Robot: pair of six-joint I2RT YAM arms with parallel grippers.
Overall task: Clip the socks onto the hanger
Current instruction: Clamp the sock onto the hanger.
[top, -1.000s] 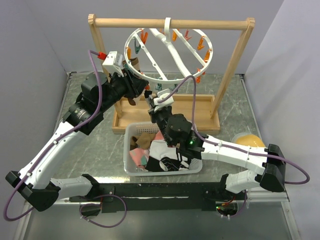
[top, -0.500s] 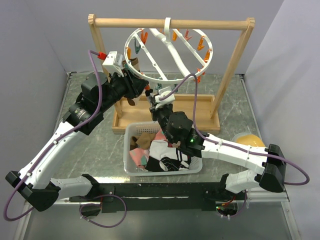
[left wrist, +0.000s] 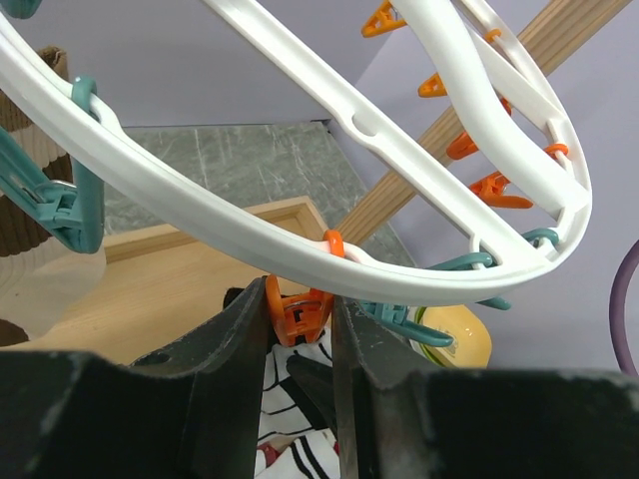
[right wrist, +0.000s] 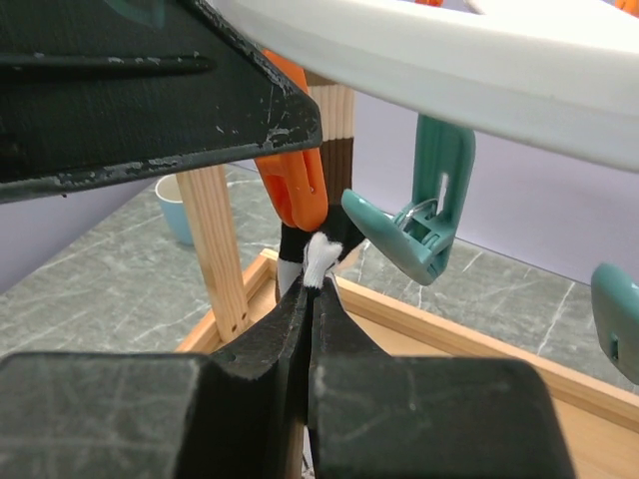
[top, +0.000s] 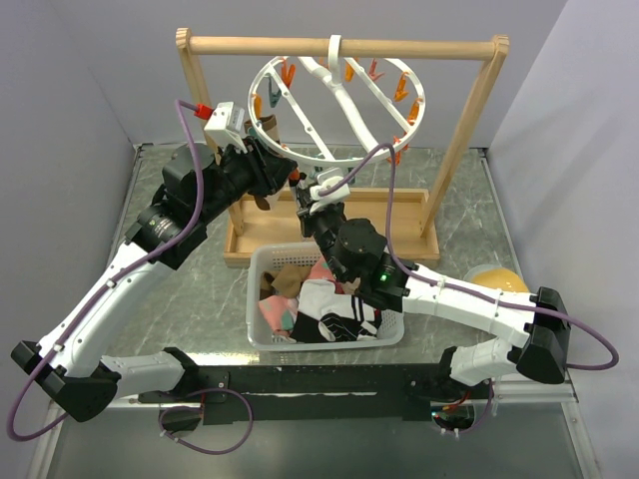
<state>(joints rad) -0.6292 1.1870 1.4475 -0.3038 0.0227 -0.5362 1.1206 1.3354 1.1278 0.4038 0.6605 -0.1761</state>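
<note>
White plastic dominates the overhead view. The hanger [top: 337, 95] hangs from the wooden frame [top: 339, 46] at upper centre. Both grippers meet under its lower-left rim, above the basket [top: 252, 299] of socks [top: 329, 311] on the desk [top: 190, 299].

In the left wrist view, the left gripper [left wrist: 298, 324] has its jaws pressed on an orange peg [left wrist: 297, 311] at lower centre, just under the ring.

In the right wrist view, the right gripper [right wrist: 312, 289] has its jaws closed on a sock [right wrist: 319, 251], whose white tip sits just below that peg's mouth. To do this well, the tip should rise straight up, fully between the peg's halves, before the left jaws ease off. Releasing early would likely drop it.
</note>
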